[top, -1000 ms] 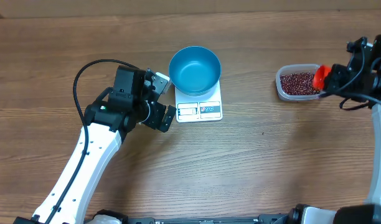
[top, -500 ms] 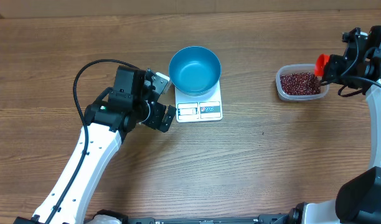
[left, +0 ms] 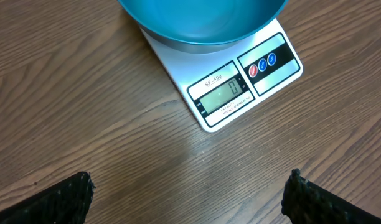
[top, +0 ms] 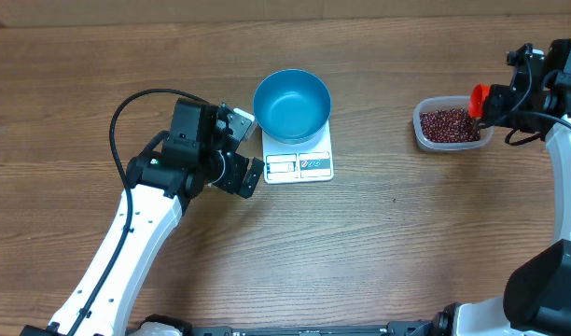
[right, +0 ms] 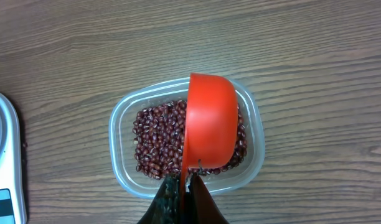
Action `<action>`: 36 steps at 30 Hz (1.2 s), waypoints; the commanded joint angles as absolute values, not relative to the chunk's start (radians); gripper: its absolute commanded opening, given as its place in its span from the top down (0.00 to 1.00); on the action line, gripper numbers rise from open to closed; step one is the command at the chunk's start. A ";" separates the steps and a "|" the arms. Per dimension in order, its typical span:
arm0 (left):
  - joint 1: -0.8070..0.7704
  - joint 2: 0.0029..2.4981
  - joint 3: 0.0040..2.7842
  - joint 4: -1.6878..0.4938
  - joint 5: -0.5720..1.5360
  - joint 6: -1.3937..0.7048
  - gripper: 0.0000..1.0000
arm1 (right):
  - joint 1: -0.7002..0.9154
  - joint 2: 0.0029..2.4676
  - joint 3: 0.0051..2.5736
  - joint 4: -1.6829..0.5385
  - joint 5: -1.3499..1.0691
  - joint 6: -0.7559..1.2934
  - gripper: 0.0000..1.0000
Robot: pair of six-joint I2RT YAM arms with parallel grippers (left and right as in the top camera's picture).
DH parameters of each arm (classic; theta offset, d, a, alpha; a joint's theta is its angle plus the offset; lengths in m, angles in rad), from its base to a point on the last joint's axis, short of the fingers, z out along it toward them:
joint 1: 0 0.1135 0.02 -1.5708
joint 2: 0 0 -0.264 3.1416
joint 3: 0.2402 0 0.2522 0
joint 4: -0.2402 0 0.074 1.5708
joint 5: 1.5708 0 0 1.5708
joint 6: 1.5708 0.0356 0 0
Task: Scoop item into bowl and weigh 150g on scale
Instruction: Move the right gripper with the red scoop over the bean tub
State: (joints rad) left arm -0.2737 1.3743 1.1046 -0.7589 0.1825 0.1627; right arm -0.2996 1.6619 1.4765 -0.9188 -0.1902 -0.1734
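Right gripper (right: 183,186) pinched the red scoop (right: 209,121) above the beans (right: 156,140) by the desk's right edge, ready to dip; left gripper (top: 245,147) gaped beside the scale (top: 299,166) bearing the bowl (top: 292,103).

Bowl (top: 292,103) on scale (top: 299,162); scoop (right: 209,121) over beans (top: 444,126) in tub (top: 419,129), right.

From my station, the overhead view is filled by a brown wood-grain table (top: 416,233). Two things rest directly on it. A white scale (top: 299,165) sits near the middle, with its display (reading zero in the left wrist view) on the edge facing the arms' bases. A clear plastic tub (top: 419,129) sits well apart from it, over on the right.
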 commanded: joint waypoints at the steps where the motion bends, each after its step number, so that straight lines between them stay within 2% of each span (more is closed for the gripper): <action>1: -0.279 1.359 1.103 -0.753 0.191 0.157 0.00 | -0.300 1.687 1.498 -0.912 -0.186 -0.187 0.96; 6: -0.282 1.359 1.103 -0.728 0.202 0.197 0.00 | -0.300 1.713 1.498 -0.912 -0.189 -0.190 0.96; 11: -0.282 1.359 1.103 -0.712 0.316 0.339 0.00 | -0.300 1.715 1.498 -0.906 -0.239 -0.212 0.96; 23: -0.282 1.359 1.103 -0.699 0.330 0.341 0.00 | -0.300 1.715 1.498 -0.902 -0.241 -0.215 0.96; 36: -0.282 1.359 1.103 -0.699 0.330 0.341 0.00 | -0.300 1.725 1.497 -0.906 -0.166 -0.307 0.96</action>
State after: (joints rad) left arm -0.2752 1.3743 1.1046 -0.7029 0.3080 0.3183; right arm -0.2996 1.7161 1.4765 -0.9073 -0.1917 -0.2565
